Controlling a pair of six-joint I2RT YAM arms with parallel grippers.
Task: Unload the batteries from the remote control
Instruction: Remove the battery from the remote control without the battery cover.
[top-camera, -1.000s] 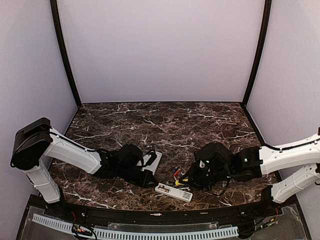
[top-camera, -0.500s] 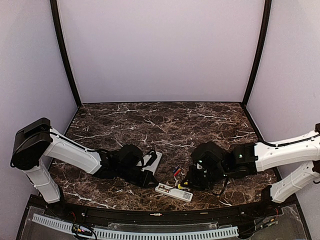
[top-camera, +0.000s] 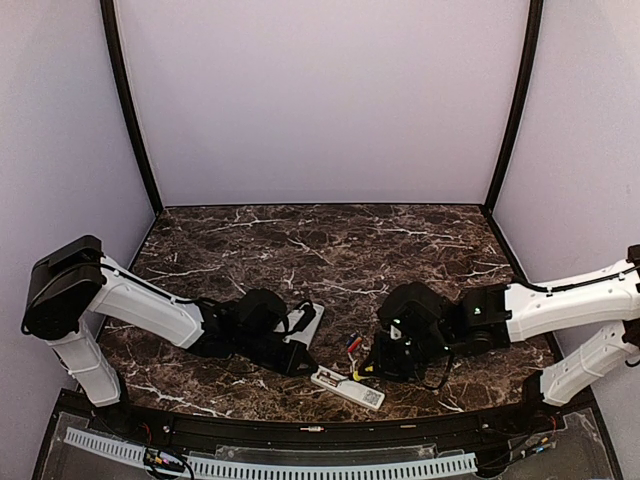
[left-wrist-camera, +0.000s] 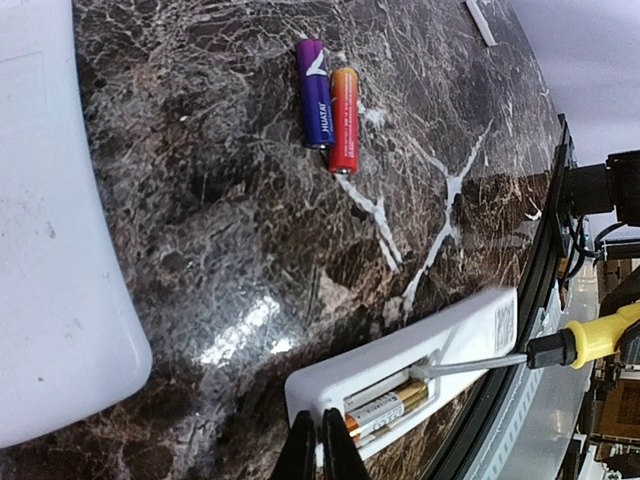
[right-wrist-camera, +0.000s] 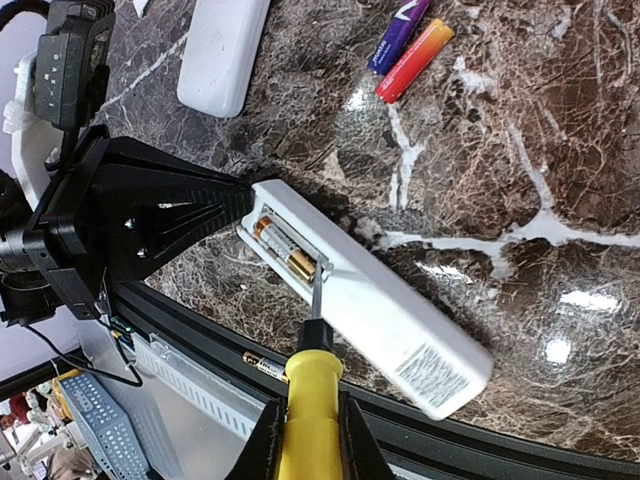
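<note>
The left claw (left-wrist-camera: 320, 440) is pinched fully shut with nothing caught between its fingers. Its tip rests against the near end of the remote (left-wrist-camera: 470, 335). The remote lies face down on the marble table (top-camera: 300, 240), running from that tip towards the right claw (right-wrist-camera: 308, 440). The battery bay is open, directly in front of the left claw's tip. A gold-and-black battery (left-wrist-camera: 392, 403) sits inside it; whether a second one lies beside it cannot be told for sure.

The right claw is closed round the yellow handle of a screwdriver (right-wrist-camera: 312, 380). The handle fills the gap between its two fingers. The thin metal shaft points straight out ahead of this claw. Its tip is inside the open bay, touching the end of the battery there.

Two loose batteries lie on the table beyond the remote, well ahead of both claws. One is the blue battery (right-wrist-camera: 397, 38) and the other is the red battery (right-wrist-camera: 413, 60). They lie side by side, touching along their length, and neither claw is near them.

A white case (left-wrist-camera: 50, 250) with rounded corners lies flat just to one side of the left claw, apart from the remote. Far ahead of the left claw, past the loose pair, a small white strip (left-wrist-camera: 480, 22) lies on the marble.
</note>
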